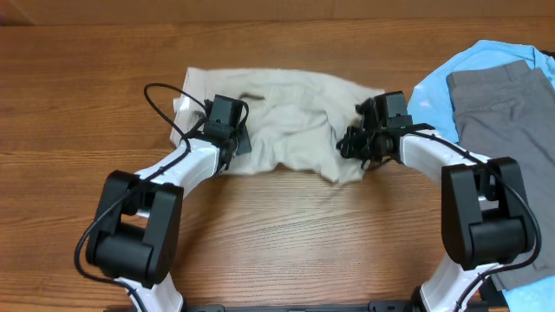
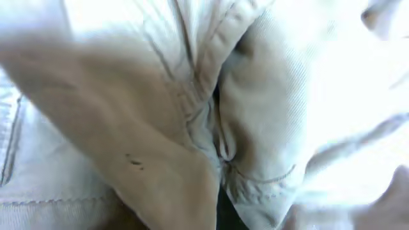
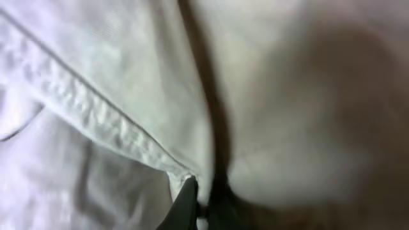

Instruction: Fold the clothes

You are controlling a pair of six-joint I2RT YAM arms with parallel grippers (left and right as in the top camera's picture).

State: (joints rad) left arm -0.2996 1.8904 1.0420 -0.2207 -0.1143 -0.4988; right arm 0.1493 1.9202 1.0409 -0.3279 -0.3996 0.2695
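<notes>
**Shorts (image 2: 268,115) fill both wrist cameras: soft cloth, best held by its seams**

Cream cloth lies so near the left wrist lens that only stitched seams and deep folds can be made out. The right wrist view is much the same, with a thick hem (image 3: 96,115) running down to one dark fingertip (image 3: 186,204). From overhead, the shorts lie crumpled across the far middle of the desk (image 1: 277,234). The left pincer (image 1: 232,134) is down on their left end and the right pincer (image 1: 354,143) on their right end. The right pincer is shut and may be holding a thin fold. Cloth hides the left one's jaws in every view, so I cannot tell whether that pincer is wide, narrow, or holding a fold.

The shorts look light and limp. They will likely sag and bunch wherever they are not held up, and a single thin layer could slip out of a pinch. The doubled hem, the side seams and the waistband look firmer and should grip better. Matching holds on both ends would probably keep the cloth taut.

Grey trousers (image 1: 503,95) lie on a blue shirt (image 1: 434,91) at the right, close to the right arm. A wide sweep there could snag them.
</notes>
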